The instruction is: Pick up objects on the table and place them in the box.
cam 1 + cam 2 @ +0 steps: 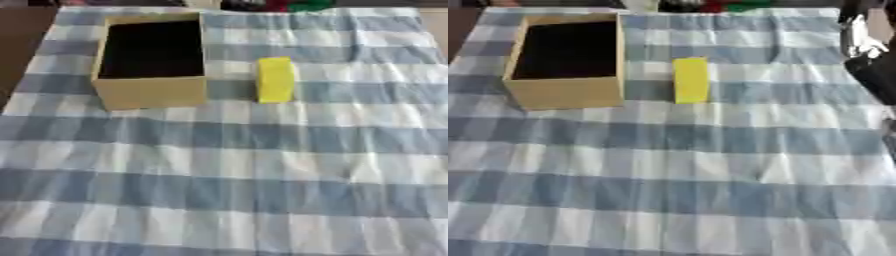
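While no hand shows in the left eye view, the yellow block (275, 79) lies just beside the open box (150, 93). Right eye view: the right arm (874, 60) enters at the edge, fingers impossible to read. Best approach: descend over the block, then close around it.
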